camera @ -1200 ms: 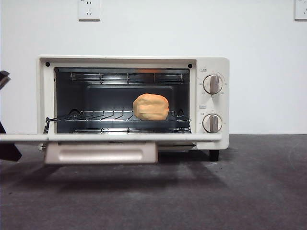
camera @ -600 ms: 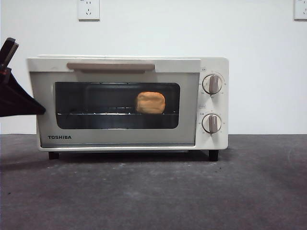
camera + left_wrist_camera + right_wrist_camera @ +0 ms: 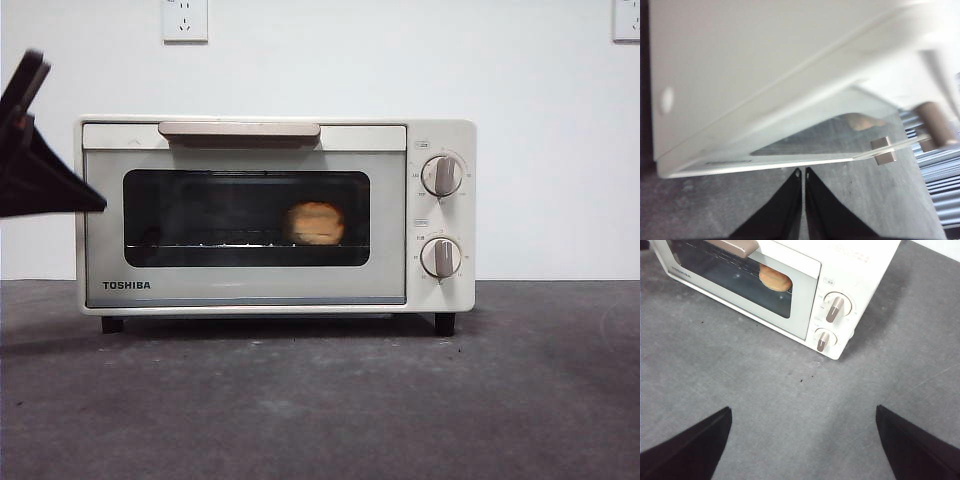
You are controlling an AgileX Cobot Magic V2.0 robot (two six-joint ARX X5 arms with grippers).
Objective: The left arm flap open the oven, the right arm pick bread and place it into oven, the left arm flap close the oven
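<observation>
Pressed together and empty, the left gripper [image 3: 803,172] sits just beside the oven's [image 3: 250,300] left end. Right gripper [image 3: 802,450] gapes wide, empty, well in front of the oven. Bread [image 3: 314,223] lies inside, behind the shut door.

The front view is bright and sharp; a soft shadow lies under the oven [image 3: 275,215]; its glass is dark, so the bread [image 3: 314,223] looks dim; the left wrist view is blurry and washed out.
</observation>
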